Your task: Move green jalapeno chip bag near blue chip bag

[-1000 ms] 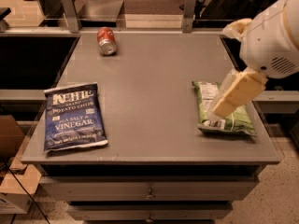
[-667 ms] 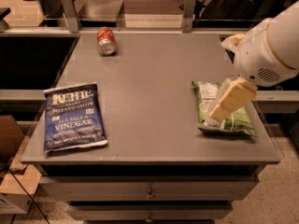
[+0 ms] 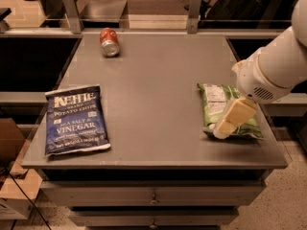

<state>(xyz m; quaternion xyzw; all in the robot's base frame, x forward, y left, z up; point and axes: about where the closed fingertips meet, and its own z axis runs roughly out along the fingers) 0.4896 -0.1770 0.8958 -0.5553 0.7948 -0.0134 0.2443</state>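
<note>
The green jalapeno chip bag (image 3: 216, 101) lies flat near the right edge of the grey table (image 3: 153, 75). The blue chip bag (image 3: 76, 120), with white Kettle and Vinegar lettering, lies flat at the table's front left, far from the green bag. My gripper (image 3: 225, 127) comes in from the upper right on the white arm and sits low over the front part of the green bag, covering its middle. Whether it touches the bag does not show.
A red soda can (image 3: 109, 42) lies on its side at the back left of the table. A railing with metal posts (image 3: 194, 5) runs behind the back edge. A cardboard box (image 3: 12, 186) sits on the floor at the lower left.
My gripper has come down and toward the front end of the green bag. Both bags and the can have stayed where they were.
</note>
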